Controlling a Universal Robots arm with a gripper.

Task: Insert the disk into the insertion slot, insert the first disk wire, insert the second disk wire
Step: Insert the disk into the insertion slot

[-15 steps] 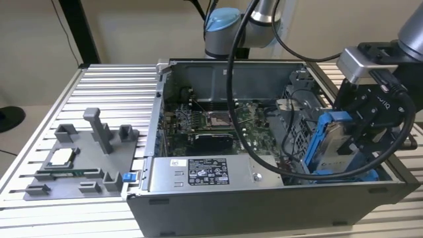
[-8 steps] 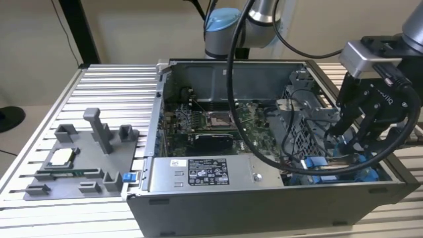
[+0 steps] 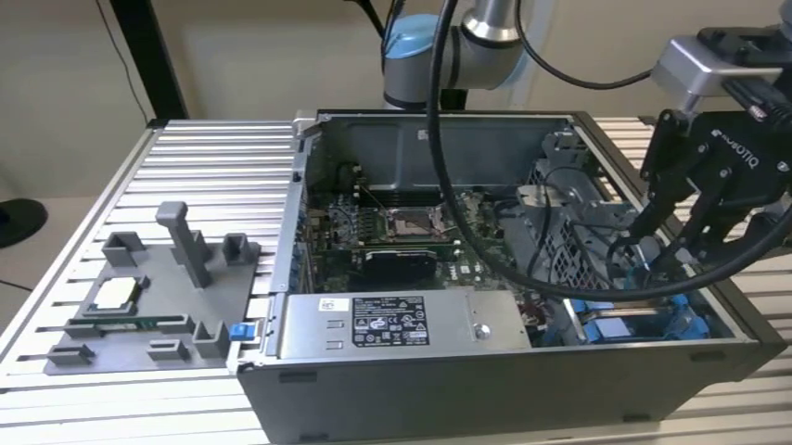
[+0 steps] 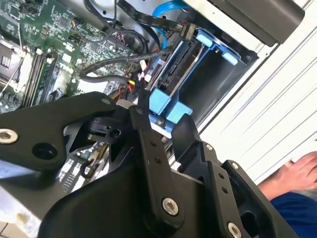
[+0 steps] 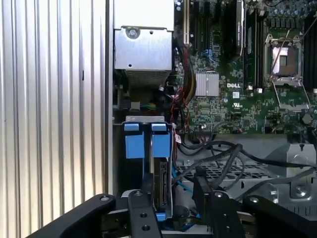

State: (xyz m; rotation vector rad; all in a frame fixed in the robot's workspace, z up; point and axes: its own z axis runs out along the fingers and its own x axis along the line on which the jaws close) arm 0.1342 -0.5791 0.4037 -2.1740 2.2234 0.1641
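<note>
The disk (image 5: 161,184) stands on edge in the insertion slot (image 5: 133,145), whose bright blue tabs rise beside it, at the case's front corner on the exterior view's right (image 3: 674,320). My black gripper (image 3: 654,250) reaches down into that corner. In both wrist views its fingers stand apart on either side of the disk's edge (image 4: 178,69). The gripper (image 5: 173,178) is open; one finger (image 5: 147,181) is close beside the disk and the other is well clear of it. A blue wire (image 4: 166,10) ends in a black plug (image 4: 186,30) at the disk's end; whether it is seated is unclear.
The open computer case holds a green motherboard (image 5: 233,99), a labelled grey power-supply box (image 3: 371,324), a perforated metal cage (image 3: 563,222) and loose black cables (image 5: 218,153). A grey fixture with parts (image 3: 148,297) lies on the ribbed table. A person's hand (image 4: 302,168) rests beside the case.
</note>
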